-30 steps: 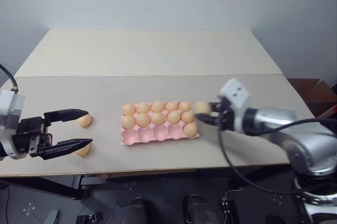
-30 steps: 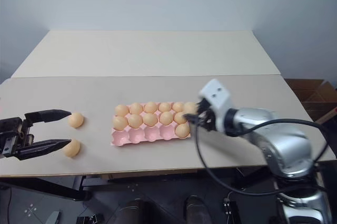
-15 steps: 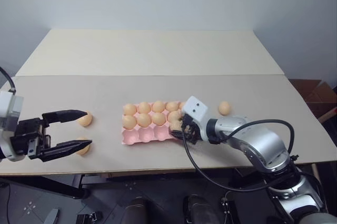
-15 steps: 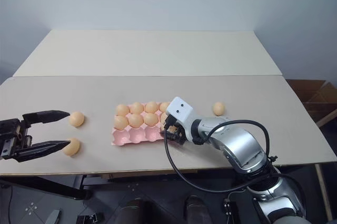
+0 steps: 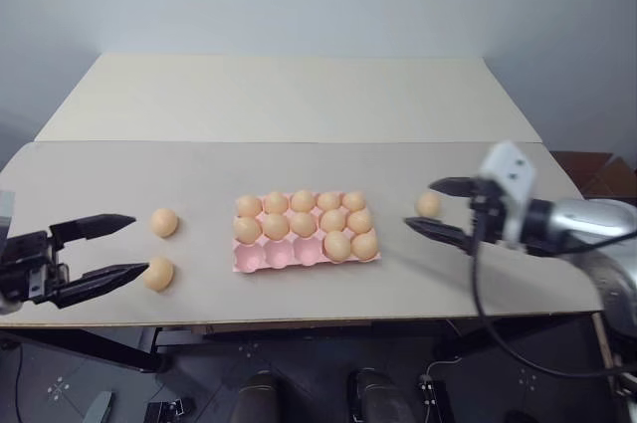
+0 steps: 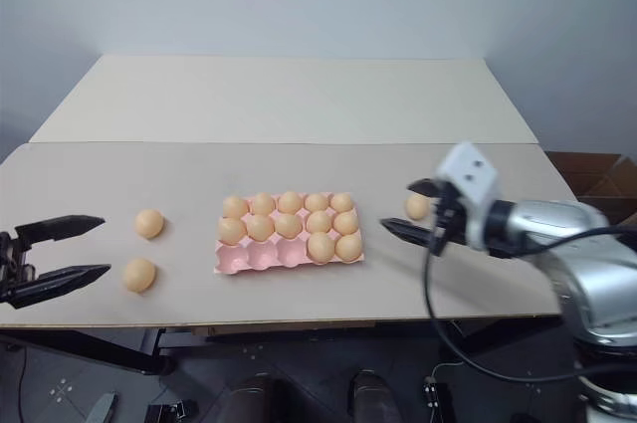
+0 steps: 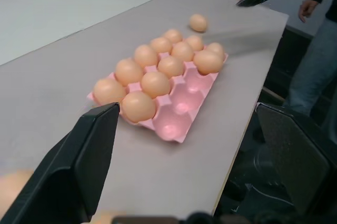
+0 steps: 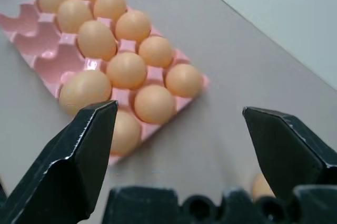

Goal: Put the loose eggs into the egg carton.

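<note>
Since the earlier frame the right tool has been drawn away from the egg carton, jaws apart around a loose egg on the worktop, which could be knocked rolling; the left tool is held open near two eggs.

The egg carton is a flat, lidless pink tray lying near the front middle of the table, its long side running left to right. It has 3 rows of 5 cups. The 2 far rows are full, 10 pale orange-tan eggs sitting upright in their cups. The near row holds 2 eggs in its 2 rightmost cups, while its 3 left cups are bare pink. 3 loose eggs lie on the table: 2 well left of the carton, one farther back and one nearer the front edge, and 1 to the right of the carton, apart from it.
</note>
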